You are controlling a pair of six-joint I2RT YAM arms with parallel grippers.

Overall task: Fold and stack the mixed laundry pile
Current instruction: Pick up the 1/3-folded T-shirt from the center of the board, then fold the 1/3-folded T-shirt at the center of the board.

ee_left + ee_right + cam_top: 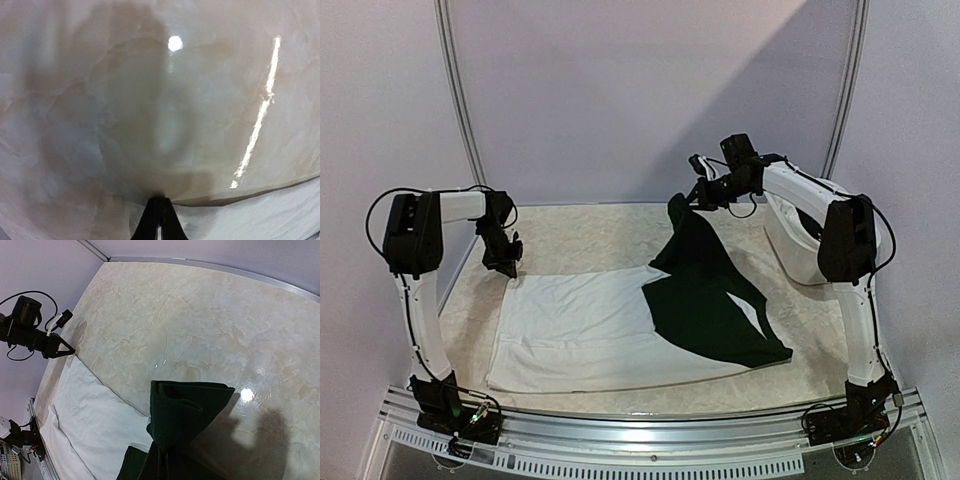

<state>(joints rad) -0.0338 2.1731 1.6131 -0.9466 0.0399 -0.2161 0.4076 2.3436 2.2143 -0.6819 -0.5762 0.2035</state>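
A pale, marble-patterned table was seen between plain lilac-grey walls, with a metal rail along its near edge where both arm bases were bolted. A white garment was laid flat across the near half of the table, its edges roughly parallel to the rail. A dark green piece was draped over the right part of that white garment, reaching past it onto the bare table. From there a narrowing length of the green fabric was drawn up and back, off the surface.

The top of that raised length was gripped by the right gripper, held well above the far right part of the table. In the right wrist view the green cloth was bunched around the fingers so that they were largely hidden, the fabric hanging folded beyond them.

The left gripper was lowered at the far left corner of the white garment. In the left wrist view its fingers were pressed together with only a thin slit between them, the tips set right at the cloth's corner edge. Whether any fabric was pinched there could not be made out.

A white tub was partly visible behind the right arm, at the table's right side.
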